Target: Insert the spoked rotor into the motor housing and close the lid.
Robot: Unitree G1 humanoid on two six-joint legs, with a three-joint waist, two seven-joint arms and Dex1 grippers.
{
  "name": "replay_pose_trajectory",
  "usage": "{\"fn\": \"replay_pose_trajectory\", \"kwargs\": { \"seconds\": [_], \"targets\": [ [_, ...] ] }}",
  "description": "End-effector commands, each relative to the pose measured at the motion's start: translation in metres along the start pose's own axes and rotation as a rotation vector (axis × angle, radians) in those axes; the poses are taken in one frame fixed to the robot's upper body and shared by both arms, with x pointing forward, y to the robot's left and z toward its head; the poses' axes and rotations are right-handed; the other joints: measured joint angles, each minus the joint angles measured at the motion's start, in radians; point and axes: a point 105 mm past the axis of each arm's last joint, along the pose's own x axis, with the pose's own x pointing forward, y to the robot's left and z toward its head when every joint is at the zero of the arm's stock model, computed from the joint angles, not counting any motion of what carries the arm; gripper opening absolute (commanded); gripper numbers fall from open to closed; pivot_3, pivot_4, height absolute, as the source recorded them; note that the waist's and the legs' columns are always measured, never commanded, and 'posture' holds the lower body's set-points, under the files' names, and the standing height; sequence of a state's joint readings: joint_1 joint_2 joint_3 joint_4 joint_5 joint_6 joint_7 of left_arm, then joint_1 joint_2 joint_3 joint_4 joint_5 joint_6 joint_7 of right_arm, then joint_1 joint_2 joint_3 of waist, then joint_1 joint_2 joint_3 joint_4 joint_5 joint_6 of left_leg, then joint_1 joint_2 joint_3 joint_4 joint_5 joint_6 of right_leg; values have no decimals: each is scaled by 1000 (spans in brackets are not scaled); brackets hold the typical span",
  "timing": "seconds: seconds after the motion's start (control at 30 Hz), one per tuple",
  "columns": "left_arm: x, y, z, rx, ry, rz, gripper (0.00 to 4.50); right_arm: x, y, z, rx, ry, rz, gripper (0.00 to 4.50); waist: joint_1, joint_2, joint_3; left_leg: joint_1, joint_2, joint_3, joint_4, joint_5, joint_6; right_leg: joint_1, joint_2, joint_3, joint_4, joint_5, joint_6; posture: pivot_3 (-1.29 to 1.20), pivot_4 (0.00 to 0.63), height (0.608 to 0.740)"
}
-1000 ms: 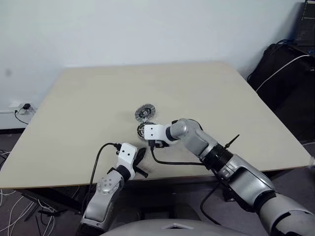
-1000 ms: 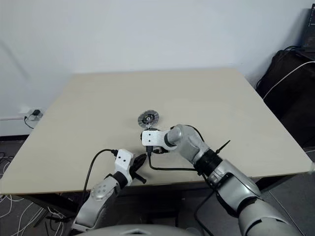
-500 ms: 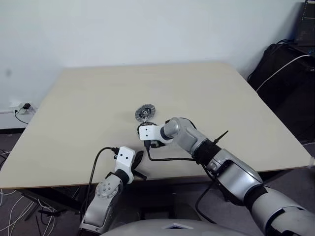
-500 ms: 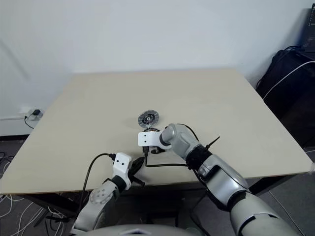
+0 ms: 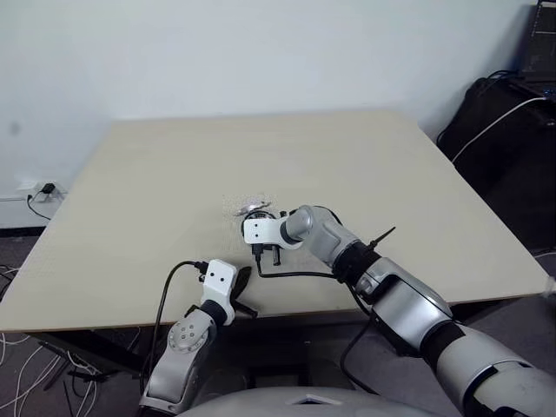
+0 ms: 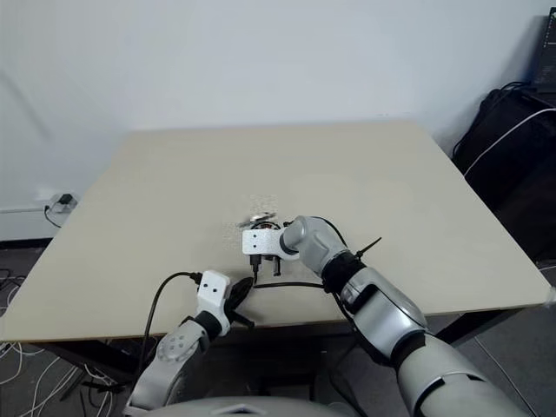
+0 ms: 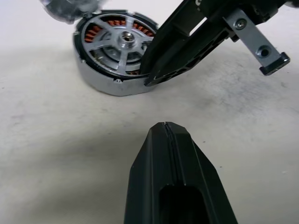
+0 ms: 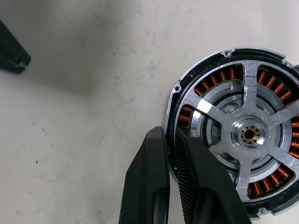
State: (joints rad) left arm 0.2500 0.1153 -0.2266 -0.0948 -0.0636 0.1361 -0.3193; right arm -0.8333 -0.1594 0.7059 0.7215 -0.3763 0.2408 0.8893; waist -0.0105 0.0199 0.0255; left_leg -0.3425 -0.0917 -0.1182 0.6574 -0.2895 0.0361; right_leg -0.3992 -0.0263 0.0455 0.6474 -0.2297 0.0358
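The motor housing [image 8: 219,77] lies on the beige table [image 5: 174,174], its copper windings showing between the arms of the spoked rotor [image 8: 252,88], which sits inside it. My right gripper [image 8: 170,133] points down at the housing's near rim, shut with the rim pinched between its two fingers. In the head views this gripper [image 5: 266,254] covers the motor. The lid [image 5: 254,207] is just beyond it, blurred and tipped up nearly edge-on. My left gripper [image 7: 166,125] rests shut and empty on the table a little short of the housing [image 7: 100,84], near the table's front edge.
Black cables run from both wrists across the table's front edge [image 5: 287,317]. Dark bags with a white cable [image 5: 504,113] stand past the table's right side. A wall socket [image 5: 39,189] is on the left.
My right gripper's fingers have closed onto the housing's rim. The lid, a round disc before, now looks blurred, tipped up and closer to the gripper. The left gripper has not moved.
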Motion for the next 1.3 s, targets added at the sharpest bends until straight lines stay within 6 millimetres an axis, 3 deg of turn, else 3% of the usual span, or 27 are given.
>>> {"fn": "replay_pose_trajectory", "kwargs": {
  "seconds": [0.03,0.3,0.6,0.83,1.07,1.3],
  "targets": [
    [3,-2,22,14,-89,-4,0,-10,-15,-4,21,-7,-76,7,0,0,0,0,0,0,0,0,0,0,0,0,0,0,0,0,0,740],
    [5,-5,22,11,-85,-23,0,-31,-20,-10,235,-126,-191,7,7,0,0,-2,-1,-1,0,0,1,-1,-1,0,-1,0,0,0,0,740],
    [8,-11,20,6,-79,-54,0,-75,6,-15,562,-212,-272,6,11,-1,0,-17,-1,0,3,3,-4,-13,-2,3,2,0,0,0,0,740],
    [9,-13,17,1,-70,-73,0,-104,40,-19,955,-255,-246,5,26,-1,0,-18,-1,-1,5,0,1,-13,-2,3,2,0,0,0,0,740],
    [11,-17,16,3,-64,-102,0,-109,58,-20,1179,-243,-226,4,26,-1,0,-18,-1,0,6,0,1,-13,-2,2,2,1,1,0,0,740],
    [13,-19,16,6,-62,-121,0,-94,52,-21,1378,-245,-270,4,23,-1,0,-17,-1,0,5,1,0,-14,-2,2,2,1,1,0,0,740]
  ]
}}
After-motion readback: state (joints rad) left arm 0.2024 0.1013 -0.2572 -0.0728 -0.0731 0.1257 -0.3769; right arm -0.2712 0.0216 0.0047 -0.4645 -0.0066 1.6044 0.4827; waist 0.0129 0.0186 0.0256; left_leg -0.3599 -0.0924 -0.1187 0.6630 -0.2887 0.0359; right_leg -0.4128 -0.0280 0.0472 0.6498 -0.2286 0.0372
